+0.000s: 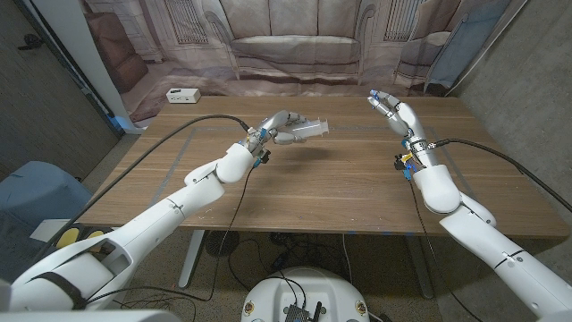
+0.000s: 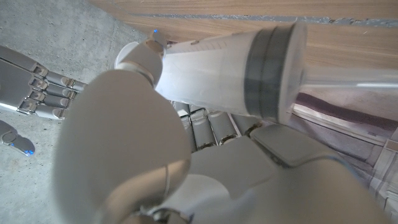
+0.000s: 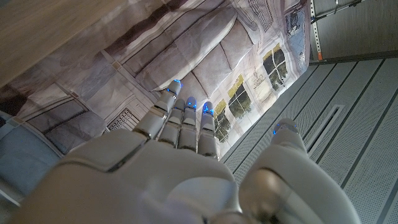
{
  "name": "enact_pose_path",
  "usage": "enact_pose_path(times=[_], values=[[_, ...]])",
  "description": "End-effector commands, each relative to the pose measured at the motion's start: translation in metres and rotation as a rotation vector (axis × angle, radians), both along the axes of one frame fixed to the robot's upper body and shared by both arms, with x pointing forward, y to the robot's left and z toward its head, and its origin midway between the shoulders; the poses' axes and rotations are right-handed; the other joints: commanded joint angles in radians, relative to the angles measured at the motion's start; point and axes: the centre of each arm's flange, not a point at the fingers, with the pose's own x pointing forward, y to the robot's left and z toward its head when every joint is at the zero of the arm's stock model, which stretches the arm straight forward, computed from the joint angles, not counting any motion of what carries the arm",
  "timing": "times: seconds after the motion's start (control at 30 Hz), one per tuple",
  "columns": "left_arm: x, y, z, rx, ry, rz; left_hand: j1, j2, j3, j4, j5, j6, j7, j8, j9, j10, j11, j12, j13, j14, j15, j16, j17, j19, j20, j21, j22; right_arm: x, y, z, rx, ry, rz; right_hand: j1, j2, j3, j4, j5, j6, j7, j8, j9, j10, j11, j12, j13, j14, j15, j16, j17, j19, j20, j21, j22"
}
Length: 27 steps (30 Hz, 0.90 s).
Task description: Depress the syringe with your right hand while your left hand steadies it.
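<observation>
Head view: syringe (image 1: pixel 308 131) is held by left hand (image 1: pixel 279 128) above the table; right hand (image 1: pixel 390 109), fingers spread and empty, should be brought squarely onto the plunger.

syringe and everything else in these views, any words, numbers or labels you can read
No text can be read.
The syringe held in the left hand shows only faint marks on its barrel, too blurred to read.
The white box at the table's far edge shows dark spots, too small to read.

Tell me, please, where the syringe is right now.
In the head view the syringe is held above the wooden table by the left hand, left of centre, well apart from the raised right hand.
</observation>
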Motion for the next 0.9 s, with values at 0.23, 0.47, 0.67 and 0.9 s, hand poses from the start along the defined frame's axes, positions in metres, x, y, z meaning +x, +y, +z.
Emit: enact_pose_path(times=[0.23,0.47,0.67,0.9], values=[[0.007,0.003,-0.017,0.04,0.05,0.023,0.007,0.086,0.021,0.022,0.009,-0.004,-0.002,0.003,0.004,0.002,-0.006,0.004,0.005,0.037,-0.045,0.006,0.006,-0.008,-0.002,0.004,0.002,0.003,-0.001,-0.001,0.001,0.014,0.003,0.006,0.0,-0.003,0.002,0.0,0.007,0.007,0.007,0.002,0.007,0.002,0.005,0.004,0.004,0.004,0.0,0.003,0.004,-0.003,-0.001,0.006],[0.009,0.006,-0.021,0.056,0.054,0.044,0.009,0.086,0.021,0.022,0.009,-0.005,-0.002,0.003,0.004,0.0,-0.006,0.003,0.006,0.033,-0.048,0.005,0.007,-0.013,-0.004,0.004,0.002,0.005,0.0,-0.001,0.002,0.022,0.007,0.007,0.0,-0.003,0.002,0.0,0.008,0.006,0.007,0.001,0.007,0.002,0.005,0.004,0.004,0.005,0.0,0.003,0.004,-0.002,-0.001,0.006],[0.01,0.008,-0.025,0.067,0.065,0.054,0.01,0.085,0.021,0.021,0.009,-0.006,-0.004,0.003,0.004,-0.002,-0.007,0.002,0.006,0.031,-0.047,0.005,0.006,-0.017,-0.006,0.004,0.002,0.006,0.001,-0.001,-0.001,0.025,0.007,0.007,0.0,-0.003,0.002,0.0,0.008,0.007,0.007,0.001,0.007,0.002,0.005,0.004,0.004,0.004,0.0,0.003,0.005,-0.003,-0.001,0.006],[0.013,0.009,-0.031,0.069,0.083,0.06,0.012,0.085,0.02,0.021,0.009,-0.009,-0.004,0.002,0.004,-0.007,-0.007,0.0,0.006,0.026,-0.044,0.004,0.007,-0.022,-0.005,0.004,0.002,0.007,0.001,-0.001,-0.005,0.032,0.007,0.007,0.0,-0.004,0.002,0.0,0.009,0.007,0.008,0.001,0.008,0.002,0.005,0.004,0.004,0.004,0.0,0.003,0.005,-0.003,-0.001,0.006]])
